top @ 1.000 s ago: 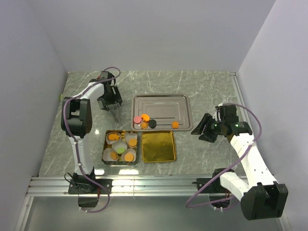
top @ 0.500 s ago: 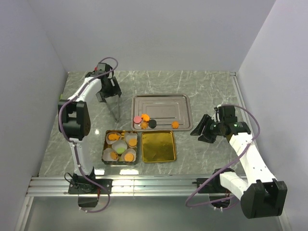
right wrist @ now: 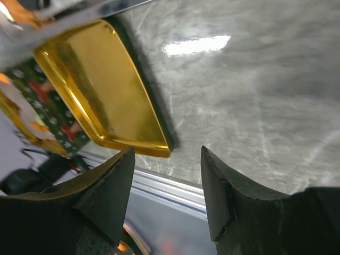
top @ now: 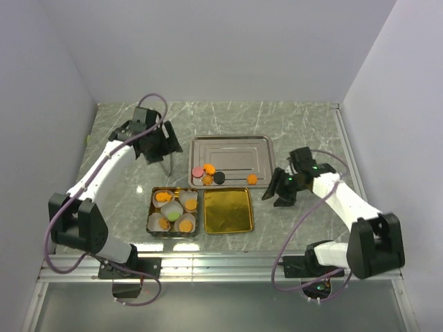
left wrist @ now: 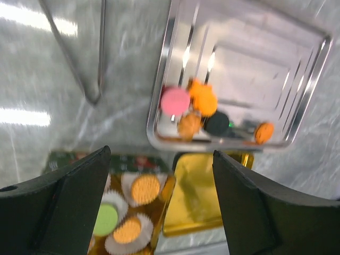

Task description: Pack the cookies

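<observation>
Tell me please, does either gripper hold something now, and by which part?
Nothing is held. The left gripper and the right gripper both stand open with nothing between their fingers. The metal tongs lie on the table, apart from both.

Top camera: fixed, high behind the arm bases, looking down and forward over the whole table. Left wrist camera: mid-height, facing steeply down on the steel tray and cookies. Right wrist camera: low and close, looking steeply down on the gold tray and bare table. All three views share that gold tray.
</observation>
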Tool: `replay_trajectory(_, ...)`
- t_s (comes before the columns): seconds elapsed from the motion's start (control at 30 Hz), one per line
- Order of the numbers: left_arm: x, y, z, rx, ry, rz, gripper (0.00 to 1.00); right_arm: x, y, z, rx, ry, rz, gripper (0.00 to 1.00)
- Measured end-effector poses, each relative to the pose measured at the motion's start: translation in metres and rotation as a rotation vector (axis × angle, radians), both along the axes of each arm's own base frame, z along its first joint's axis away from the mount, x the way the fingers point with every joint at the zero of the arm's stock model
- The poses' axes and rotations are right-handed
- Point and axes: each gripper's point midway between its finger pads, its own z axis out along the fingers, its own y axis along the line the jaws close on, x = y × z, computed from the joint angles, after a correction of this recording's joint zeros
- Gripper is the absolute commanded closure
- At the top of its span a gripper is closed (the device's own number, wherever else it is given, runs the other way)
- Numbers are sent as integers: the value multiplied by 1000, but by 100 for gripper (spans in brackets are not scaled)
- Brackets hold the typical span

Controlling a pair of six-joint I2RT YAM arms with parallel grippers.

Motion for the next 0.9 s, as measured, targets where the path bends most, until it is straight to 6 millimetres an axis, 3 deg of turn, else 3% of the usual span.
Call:
replay_trajectory(0.13,-43,1,-13,-13,57,-8,16,4,32,-5,-27,32,104,41)
replay_trajectory(0.37,-89,14,1,-39,26,18,16,16,62,-18,-95,53,182,41)
replay_trajectory(0.6,-113,19,4,-46,31,16,17,24,74,-47,-185,113,204,49)
replay_trajectory(0.9,-127,19,-1,-56,59,4,18,24,71,-71,-243,180,182,69)
